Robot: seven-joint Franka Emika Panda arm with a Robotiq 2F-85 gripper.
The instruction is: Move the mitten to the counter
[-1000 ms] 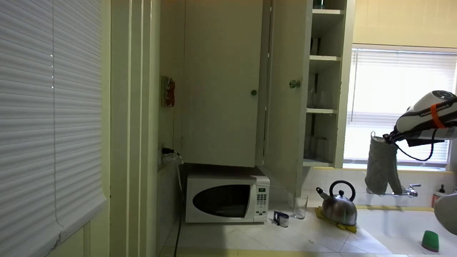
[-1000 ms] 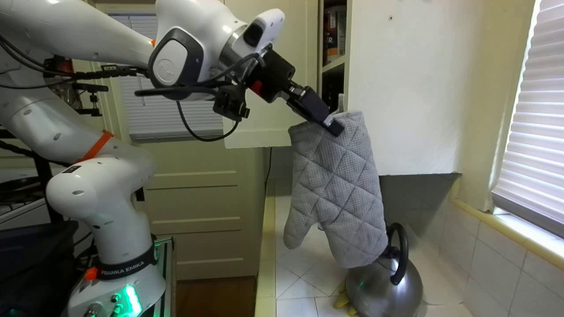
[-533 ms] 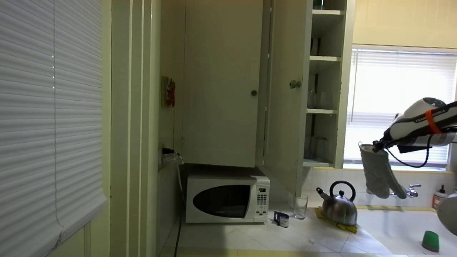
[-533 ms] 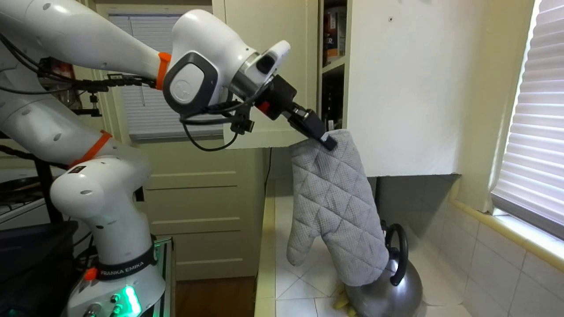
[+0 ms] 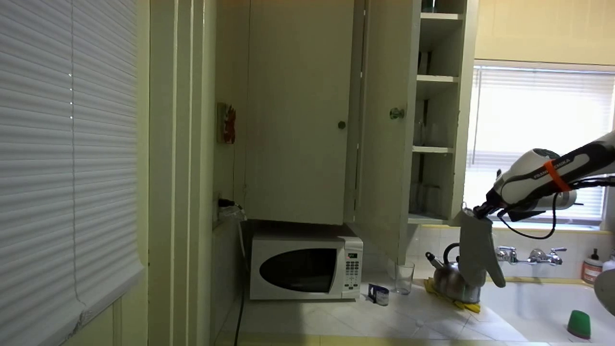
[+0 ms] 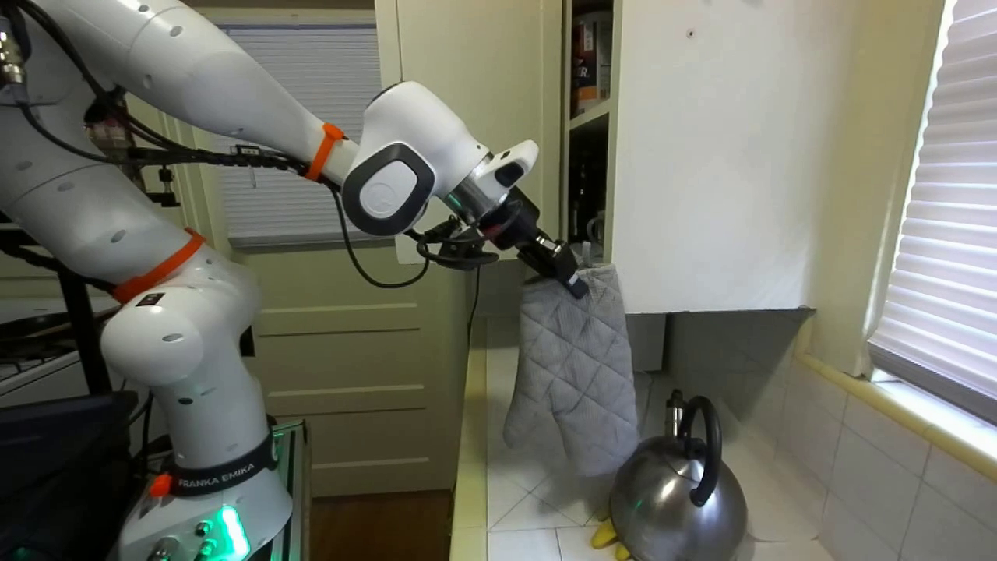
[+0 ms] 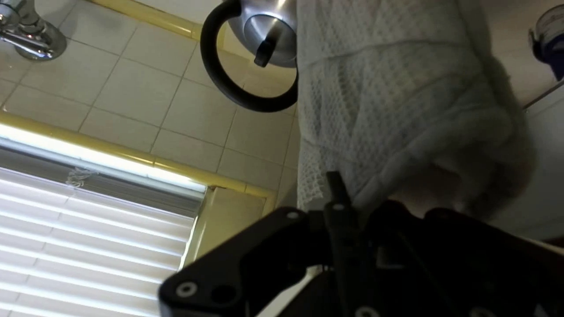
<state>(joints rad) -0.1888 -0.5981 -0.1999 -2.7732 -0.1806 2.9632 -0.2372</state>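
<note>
The grey quilted mitten (image 6: 576,366) hangs from my gripper (image 6: 578,284) by its cuff, thumb and tip pointing down. In an exterior view the mitten (image 5: 473,250) hangs in front of part of the kettle; my gripper (image 5: 479,211) is at its top edge. In the wrist view the mitten (image 7: 387,79) fills the upper right, its cuff opening facing the camera. My gripper (image 7: 352,193) is shut on the cuff there; one finger lies outside the fabric, the other is dark and partly hidden. The pale tiled counter (image 6: 526,510) lies below the mitten, which is held above it.
A metal kettle (image 6: 678,499) with a black handle stands on a yellow cloth (image 5: 468,306). A glass (image 5: 404,278), a small dark-blue and white item (image 5: 379,294) and the microwave (image 5: 302,269) stand farther along. An open cabinet door (image 5: 384,120) hangs above. The sink (image 5: 533,302) adjoins.
My gripper and the mitten have moved down and towards the microwave side, away from the sink. The mitten is still held by its cuff and now covers part of the kettle in an exterior view.
</note>
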